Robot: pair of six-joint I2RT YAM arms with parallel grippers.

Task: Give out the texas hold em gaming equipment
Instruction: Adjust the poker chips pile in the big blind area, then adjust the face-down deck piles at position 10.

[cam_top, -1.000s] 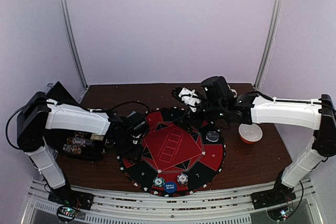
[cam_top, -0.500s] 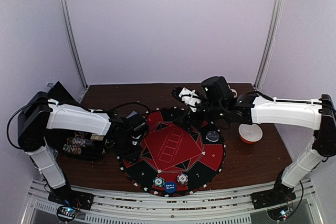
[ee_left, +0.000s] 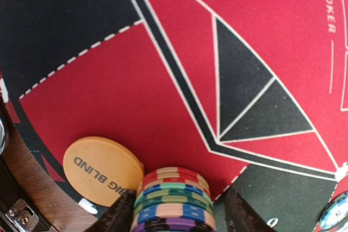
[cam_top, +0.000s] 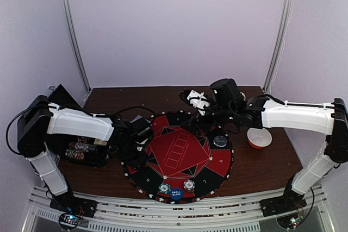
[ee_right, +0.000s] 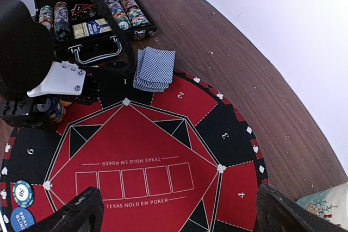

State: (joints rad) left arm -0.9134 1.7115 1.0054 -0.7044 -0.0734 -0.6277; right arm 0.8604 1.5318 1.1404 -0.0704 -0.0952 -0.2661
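Note:
A stack of multicoloured poker chips (ee_left: 173, 199) stands on the red and black poker mat (ee_left: 163, 63), next to an orange "BIG BLIND" button (ee_left: 100, 169). My left gripper (ee_left: 175, 202) is low over the mat's left edge (cam_top: 137, 134). It is open, one finger on each side of the stack, with a thin gap at the right finger. My right gripper (ee_right: 178, 194) hangs open above the mat's far side with nothing between its fingers. A fanned deck of blue-backed cards (ee_right: 155, 69) lies at the mat's rim. Two chips (cam_top: 164, 188) (cam_top: 188, 185) and a blue "small blind" button (cam_top: 176, 193) sit at the near edge.
An open black case (ee_right: 92, 20) with rows of chips and a card box stands left of the mat (cam_top: 81, 150). A dark round button (cam_top: 219, 140) lies on the mat's right side. A white patterned mug (cam_top: 194, 99) is at the back. An orange-rimmed bowl (cam_top: 259, 137) is at the right.
My left gripper dipped a little toward the mat's edge and came back, its fingers still around the chip stack. The right arm has barely shifted to the right.

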